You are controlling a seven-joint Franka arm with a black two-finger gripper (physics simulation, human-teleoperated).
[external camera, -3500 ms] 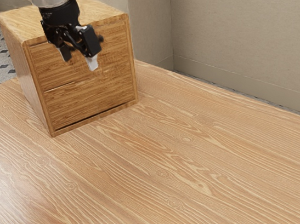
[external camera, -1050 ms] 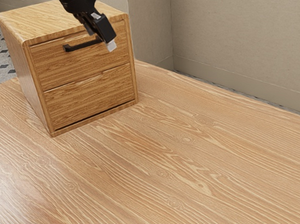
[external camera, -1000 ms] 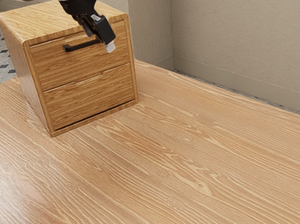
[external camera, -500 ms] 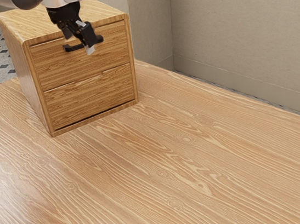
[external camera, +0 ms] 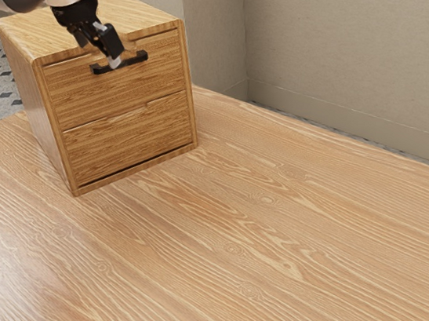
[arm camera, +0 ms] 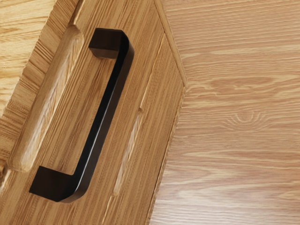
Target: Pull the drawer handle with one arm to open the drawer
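The black bar handle (external camera: 134, 58) sits on the upper drawer (external camera: 129, 90) of a small wooden cabinet (external camera: 26, 29). That drawer's front lies flush with the cabinet face, shut. The black gripper (external camera: 114, 59) comes down from the exterior view's upper left, its tip right at the middle of the handle. I cannot tell whether it is spread or pressed together. A lower drawer (external camera: 126, 137) lies beneath. The cabinet stands on a wood-grain table (external camera: 283, 241), near a beige wall (external camera: 356, 45).
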